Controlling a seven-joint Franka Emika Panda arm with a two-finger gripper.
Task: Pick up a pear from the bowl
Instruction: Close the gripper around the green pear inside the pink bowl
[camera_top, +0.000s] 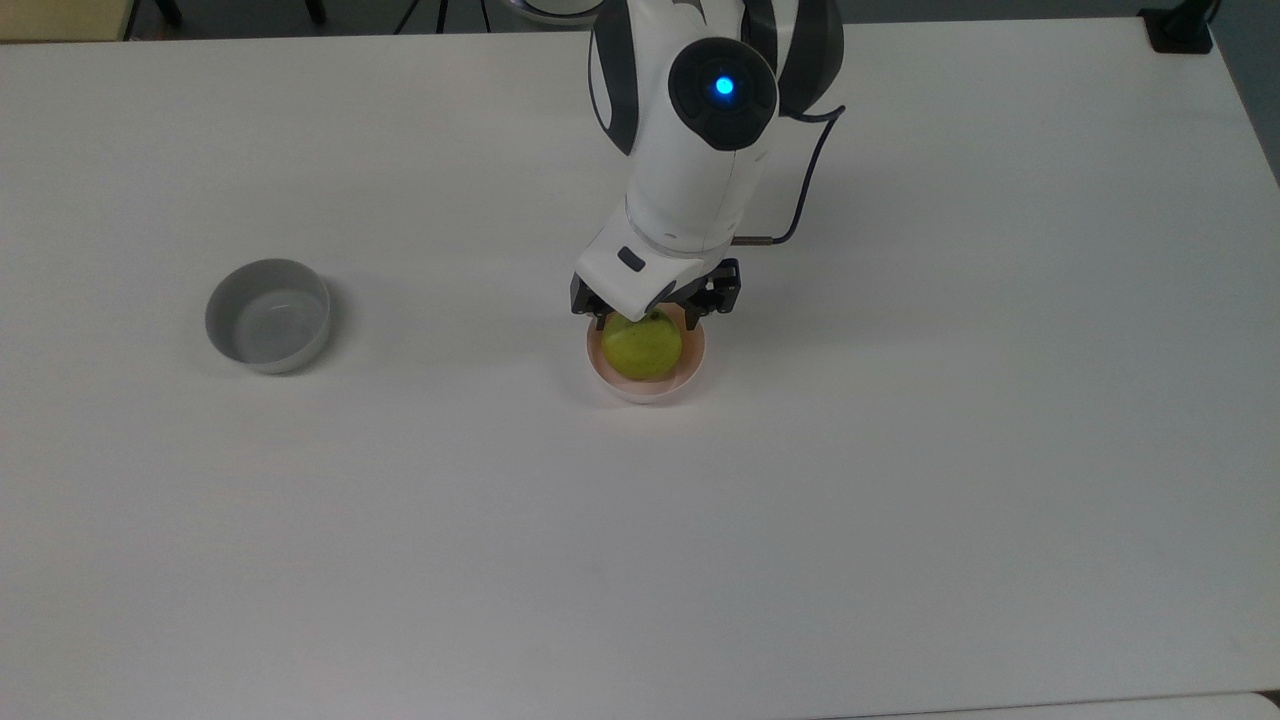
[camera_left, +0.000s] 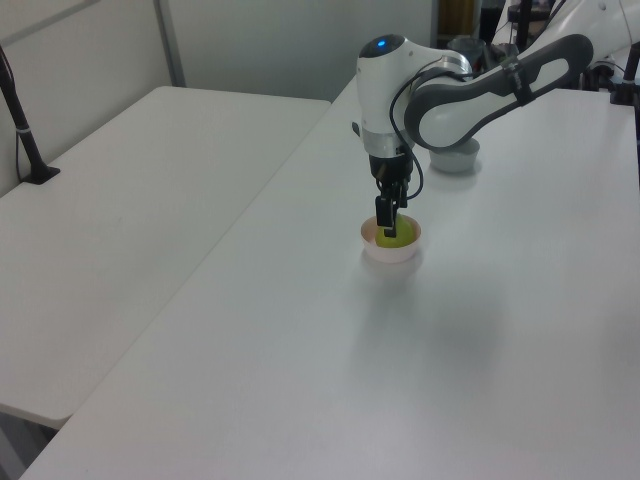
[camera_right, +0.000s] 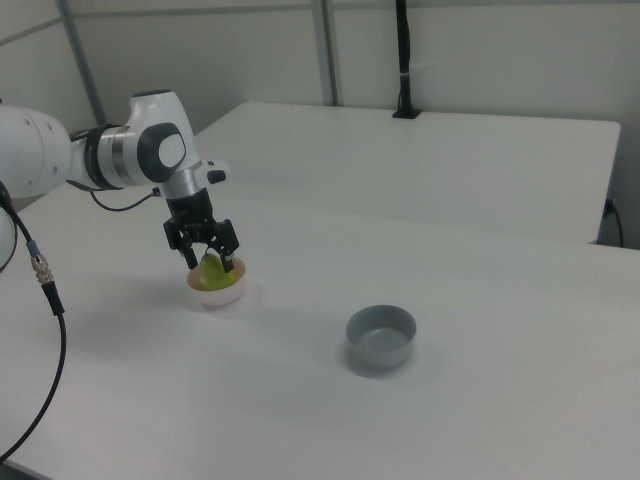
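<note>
1. The pear (camera_top: 642, 348) sits in the pink bowl (camera_top: 692, 368) mid-tabletop (camera_top: 900, 500).
2. The gripper (camera_top: 648, 318) is lowered over it, fingers spread wide either side of the pear's top, not clamped.
3. A grey bowl (camera_top: 267, 315) stands well apart.

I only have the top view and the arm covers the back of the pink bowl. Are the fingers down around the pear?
Observer: Yes. In the right view the open gripper has one finger on each side of the pear.
Operator: Is the pear lifted?
Observer: No. In the left view it sits low inside the bowl.
Operator: How is the gripper oriented?
Observer: In the left view it points straight down.
</note>
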